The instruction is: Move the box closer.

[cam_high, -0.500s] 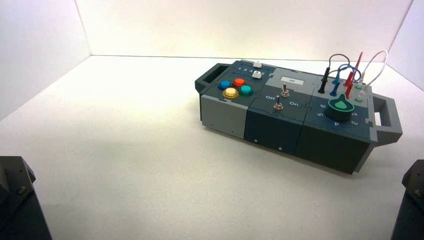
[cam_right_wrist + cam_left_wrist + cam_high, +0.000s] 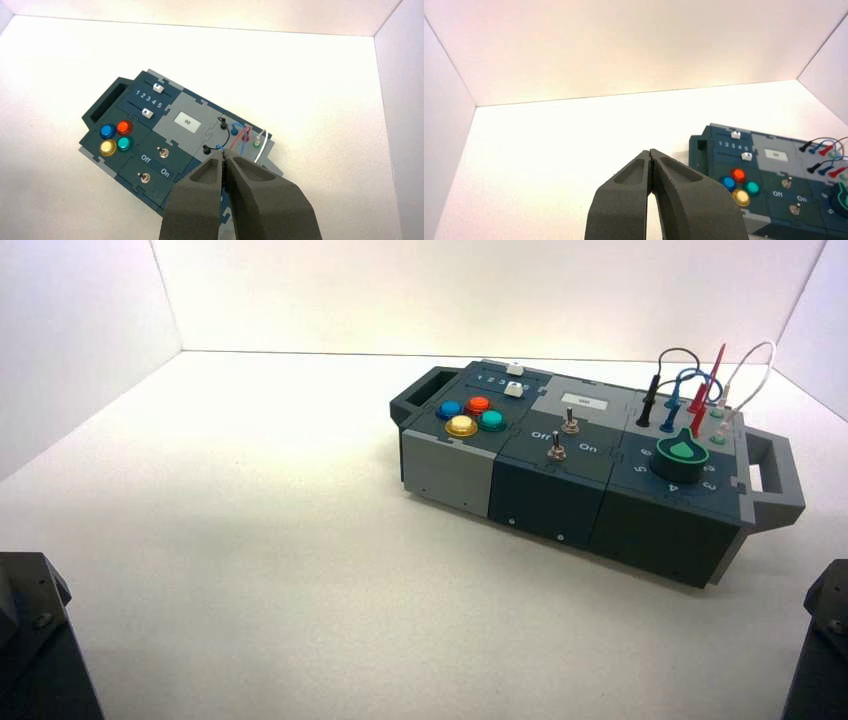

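Observation:
The box [image 2: 560,490] is long, dark teal and grey, and stands turned at the right of the white floor, a handle [image 2: 415,395] at its left end and another [image 2: 775,480] at its right end. Its top carries four coloured push buttons [image 2: 470,417], two toggle switches [image 2: 562,435], a green dial [image 2: 682,455] and looped coloured wires [image 2: 700,380]. My left gripper [image 2: 651,152] is shut and empty, parked well short of the box [image 2: 774,185]. My right gripper [image 2: 225,154] is shut too, hovering short of the box [image 2: 150,145] without touching it.
White walls enclose the floor on the far side and both sides. Both arm bases sit at the near corners, left [image 2: 35,640] and right [image 2: 820,650]. Bare white floor [image 2: 250,540] lies between the box and the arms.

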### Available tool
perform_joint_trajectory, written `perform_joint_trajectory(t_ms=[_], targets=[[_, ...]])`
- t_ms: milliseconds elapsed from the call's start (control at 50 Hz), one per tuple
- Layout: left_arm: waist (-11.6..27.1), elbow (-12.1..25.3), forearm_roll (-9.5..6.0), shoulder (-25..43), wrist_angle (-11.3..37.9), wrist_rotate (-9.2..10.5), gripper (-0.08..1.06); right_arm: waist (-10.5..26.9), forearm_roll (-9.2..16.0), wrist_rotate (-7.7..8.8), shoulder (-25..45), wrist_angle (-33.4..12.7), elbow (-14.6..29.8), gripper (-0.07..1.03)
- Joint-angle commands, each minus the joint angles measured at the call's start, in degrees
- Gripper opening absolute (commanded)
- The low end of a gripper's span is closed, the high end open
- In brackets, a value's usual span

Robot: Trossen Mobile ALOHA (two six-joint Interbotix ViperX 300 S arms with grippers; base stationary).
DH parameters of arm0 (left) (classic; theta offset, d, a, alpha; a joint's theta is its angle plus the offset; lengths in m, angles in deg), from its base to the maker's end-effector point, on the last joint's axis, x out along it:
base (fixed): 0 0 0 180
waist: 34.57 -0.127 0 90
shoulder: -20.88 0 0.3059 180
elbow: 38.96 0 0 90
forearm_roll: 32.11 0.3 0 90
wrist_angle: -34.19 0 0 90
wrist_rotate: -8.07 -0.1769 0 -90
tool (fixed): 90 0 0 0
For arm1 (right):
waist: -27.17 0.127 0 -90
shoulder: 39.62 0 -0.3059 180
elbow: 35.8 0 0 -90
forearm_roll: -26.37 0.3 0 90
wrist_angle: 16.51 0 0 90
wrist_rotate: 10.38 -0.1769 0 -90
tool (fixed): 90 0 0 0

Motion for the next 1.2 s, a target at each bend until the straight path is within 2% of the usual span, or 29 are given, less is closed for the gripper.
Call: perform_joint_trajectory(t_ms=[20,140,220,380,520,720,880,1200], targets=[[0.7,6.06,-0.09,7.47,-0.62,-1.23,-0.03,0.18,0.09,-0.09,2.99,0.09,1.41,-0.02],[2.99,11.6,0.0,16.0,-2.2,-3.69,-0.03,0.0,0.09,-0.97,7.12,-0.09,2.37,-0.02],[5.27,17.14,0.0,23.47,-3.34,-6.15,-0.03,-0.26,0.09,-1.67,10.02,0.26,3.34,-0.02],[8.09,27.69,-0.09,37.44,-4.13,-9.32,-0.03,-0.88,0.09,-2.9,14.68,0.97,5.8,-0.02],[9.14,36.56,-0.09,48.34,-4.48,-10.81,-0.03,-3.25,0.0,-3.25,17.31,2.2,7.91,-0.02],[9.49,48.6,-0.26,62.58,-4.31,-13.45,-0.03,-8.7,0.0,-3.34,21.97,3.78,9.05,-0.02],[10.02,57.13,-0.44,71.54,-2.99,-14.77,-0.03,-10.81,0.09,-3.25,27.95,6.42,9.4,-0.02],[11.34,73.74,-0.7,86.84,2.9,-15.29,-0.03,-11.51,0.09,-3.25,40.43,9.58,12.39,-0.02]])
